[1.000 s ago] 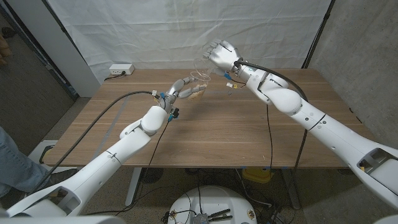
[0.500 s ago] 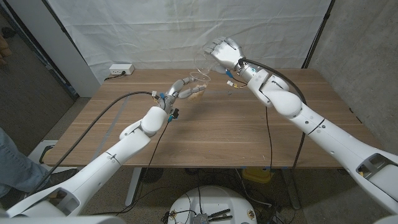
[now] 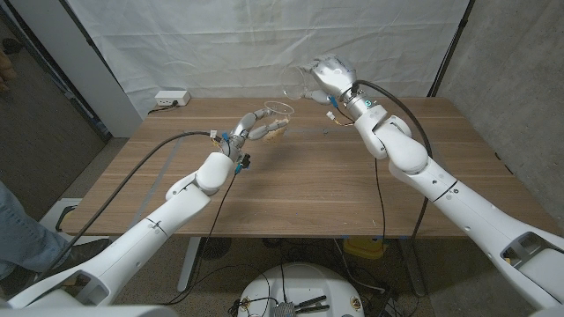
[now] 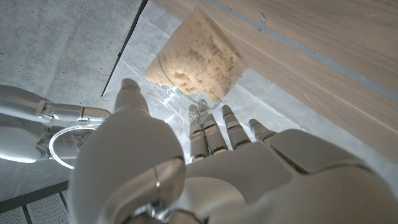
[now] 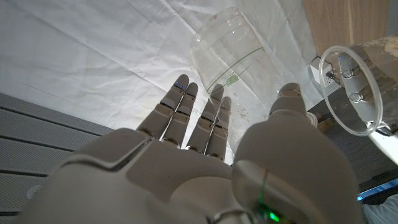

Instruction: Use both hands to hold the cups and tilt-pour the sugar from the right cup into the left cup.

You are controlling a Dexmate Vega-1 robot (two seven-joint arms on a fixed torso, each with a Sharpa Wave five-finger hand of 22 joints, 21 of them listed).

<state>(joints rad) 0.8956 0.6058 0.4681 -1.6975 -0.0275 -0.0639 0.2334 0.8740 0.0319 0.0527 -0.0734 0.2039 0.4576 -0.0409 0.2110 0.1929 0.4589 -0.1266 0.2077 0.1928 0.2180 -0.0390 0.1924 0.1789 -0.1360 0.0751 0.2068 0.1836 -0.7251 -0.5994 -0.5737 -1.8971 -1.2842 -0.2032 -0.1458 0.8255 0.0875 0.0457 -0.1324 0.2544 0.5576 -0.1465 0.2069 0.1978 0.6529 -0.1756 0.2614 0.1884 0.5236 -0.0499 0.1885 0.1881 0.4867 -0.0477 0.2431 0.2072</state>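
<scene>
My left hand [image 3: 254,125] holds the left cup [image 3: 279,117], a clear plastic cup, just above the table's far middle. In the left wrist view this cup [image 4: 196,59] is packed with pale brown sugar, and my fingers [image 4: 214,130] wrap its upper part. My right hand [image 3: 331,76] grips the right cup [image 3: 305,85], also clear, raised higher and to the right of the left cup. The right wrist view shows that cup [image 5: 230,56] see-through with no sugar visible inside, held between fingers [image 5: 186,115] and thumb. The left cup's rim [image 5: 346,91] shows beside it.
The wooden table [image 3: 317,189] spreads bare under both arms. A white power strip [image 3: 171,99] lies at its far left corner. A white backdrop [image 3: 220,44] hangs behind the table. A person's leg [image 3: 18,233] shows at the picture's left edge.
My right hand has drawn the right cup to the right and slightly up, away from above the left cup. The left hand and its cup have barely moved.
</scene>
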